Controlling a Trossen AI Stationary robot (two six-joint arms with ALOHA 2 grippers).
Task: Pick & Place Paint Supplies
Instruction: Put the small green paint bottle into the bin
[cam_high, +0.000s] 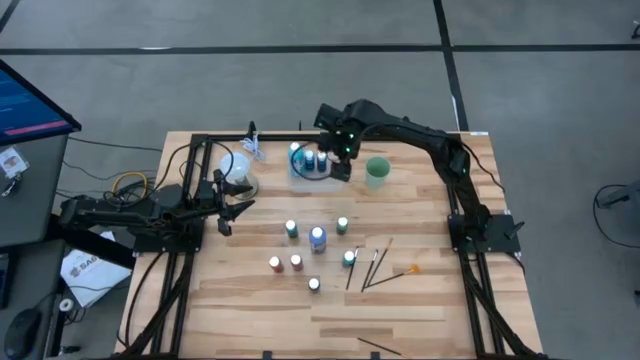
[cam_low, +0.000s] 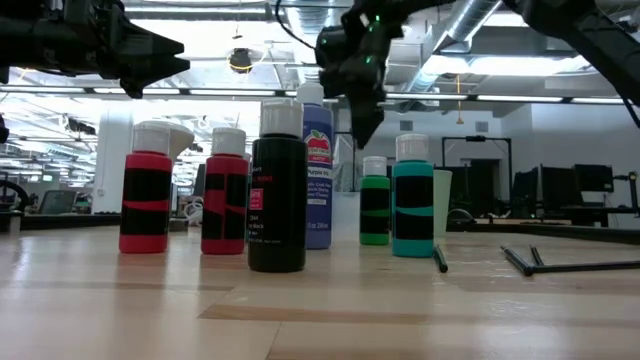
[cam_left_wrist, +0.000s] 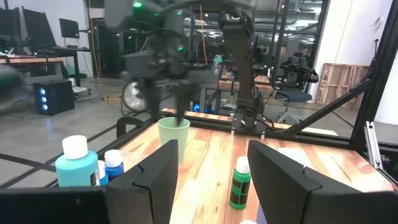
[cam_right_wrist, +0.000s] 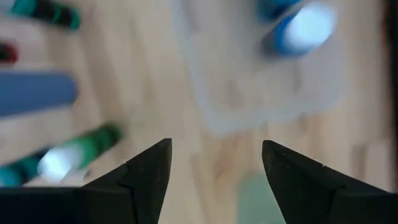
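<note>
Several white-capped paint bottles (cam_high: 318, 237) stand upright mid-table; in the low view they show as red (cam_low: 146, 200), black (cam_low: 277, 200), blue (cam_low: 317, 170), green (cam_low: 375, 200) and teal (cam_low: 412, 205). A few more bottles (cam_high: 310, 160) stand in the clear tray (cam_high: 300, 175) at the far side. Thin brushes (cam_high: 378, 265), one orange-tipped (cam_high: 412, 269), lie flat to the right of the bottles. My right gripper (cam_high: 343, 172) (cam_right_wrist: 214, 174) hangs open above the tray's right edge, beside the green cup (cam_high: 377, 172). My left gripper (cam_high: 228, 218) (cam_left_wrist: 211, 174) waits open at the table's left.
A white rounded object (cam_high: 235, 168) sits on the far left of the table. The translucent green cup (cam_left_wrist: 173, 134) stands right of the tray. Bare wood lies along the near edge. Frame rails run along the table's left and right sides.
</note>
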